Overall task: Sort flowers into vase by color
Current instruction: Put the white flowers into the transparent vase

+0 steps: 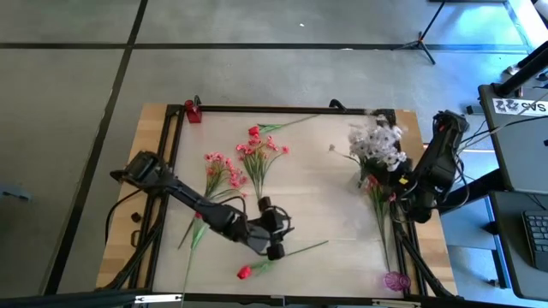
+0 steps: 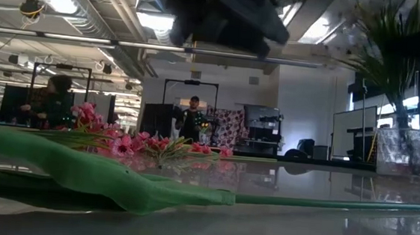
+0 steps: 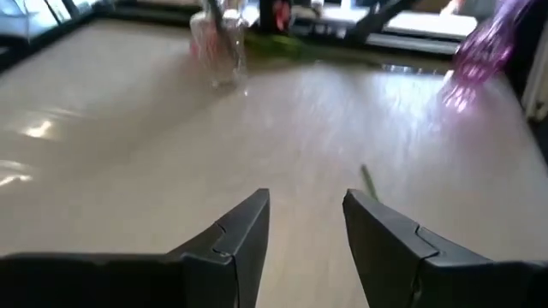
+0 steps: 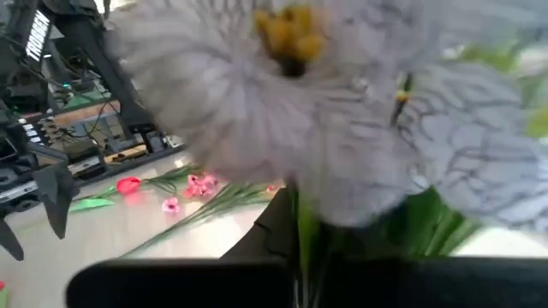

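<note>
High view: red-bud flower [image 1: 274,259] lies flat near the table's front edge, bud [image 1: 245,272] at one end, green stem running up and away to the right toward the table's middle. Long axis is a shallow diagonal.

Left gripper [image 1: 276,243] hovers right at this stem, just above its bud-side half, fingers apart with nothing between them. In the left wrist view a short bit of green stem [image 3: 368,181] shows just past the fingertips [image 3: 257,205], slightly off centre.

Left arm is clearly the nearer one; this pick looks like its job.

Right gripper [image 1: 402,184] sits well apart at the table's right side, clamped on the stems of the white blossom spray [image 1: 377,144]; the white petals [image 4: 282,94] fill its wrist view.

Pink sprays [image 1: 248,162] lie further back, untouched.
</note>
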`<action>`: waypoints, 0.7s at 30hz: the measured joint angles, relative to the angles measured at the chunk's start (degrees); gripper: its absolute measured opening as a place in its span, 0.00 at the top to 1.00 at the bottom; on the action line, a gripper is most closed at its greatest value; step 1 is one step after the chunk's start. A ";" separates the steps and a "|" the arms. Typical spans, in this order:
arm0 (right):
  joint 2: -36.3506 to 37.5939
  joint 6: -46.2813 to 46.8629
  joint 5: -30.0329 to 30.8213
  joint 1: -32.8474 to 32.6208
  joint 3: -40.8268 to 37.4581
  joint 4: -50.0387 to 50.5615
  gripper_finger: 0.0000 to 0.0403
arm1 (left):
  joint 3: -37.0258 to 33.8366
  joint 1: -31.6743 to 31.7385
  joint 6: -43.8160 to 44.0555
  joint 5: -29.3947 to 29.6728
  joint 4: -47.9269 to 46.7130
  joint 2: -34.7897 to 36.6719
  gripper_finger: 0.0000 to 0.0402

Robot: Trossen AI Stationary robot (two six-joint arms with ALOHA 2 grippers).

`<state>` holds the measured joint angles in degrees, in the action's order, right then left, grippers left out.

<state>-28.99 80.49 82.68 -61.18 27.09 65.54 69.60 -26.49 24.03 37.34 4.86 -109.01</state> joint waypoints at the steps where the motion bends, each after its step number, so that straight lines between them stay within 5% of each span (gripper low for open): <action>1: 0.00 0.02 -0.66 0.66 -0.60 -1.19 0.96 | -0.01 0.51 0.24 -1.45 -0.46 0.00 0.63; 8: 0.00 -0.46 -8.44 4.36 -1.61 -3.72 0.76 | -0.02 3.65 4.44 -5.49 -5.27 0.00 0.63; 16: -0.09 -22.45 -15.09 4.23 -0.53 -18.18 0.47 | -0.03 3.26 6.29 -3.30 -8.92 0.00 0.63; 21: -0.13 -26.91 -18.61 4.23 1.99 -20.19 0.43 | -2.70 1.89 7.25 -2.41 -9.16 0.00 0.63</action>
<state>-29.12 53.58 64.07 -56.95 29.08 45.35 66.90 -24.60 31.28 34.94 -4.30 -109.01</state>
